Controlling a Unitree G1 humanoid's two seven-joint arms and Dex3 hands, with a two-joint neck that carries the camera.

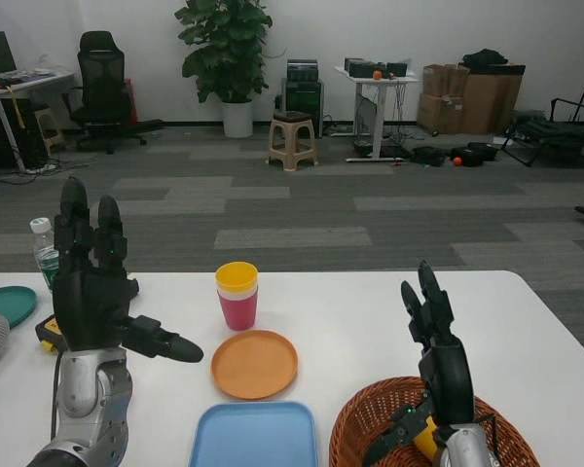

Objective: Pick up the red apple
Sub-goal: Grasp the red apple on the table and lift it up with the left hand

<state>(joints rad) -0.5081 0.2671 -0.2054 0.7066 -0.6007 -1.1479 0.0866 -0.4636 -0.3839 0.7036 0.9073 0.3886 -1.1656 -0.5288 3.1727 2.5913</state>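
No red apple shows in the head view. My left hand [95, 287] is raised upright over the table's left part, fingers spread, thumb pointing right, holding nothing. My right hand [435, 341] stands upright above the wicker basket [365, 428], fingers apart and empty.
Stacked yellow and pink cups [237, 295] stand mid-table, with an orange plate [254, 364] and a blue tray [253, 438] in front of them. A water bottle [44, 251], a teal plate [5, 304] and a yellow-black object [49, 331] lie at the left. A yellow thing [426, 440] sits in the basket.
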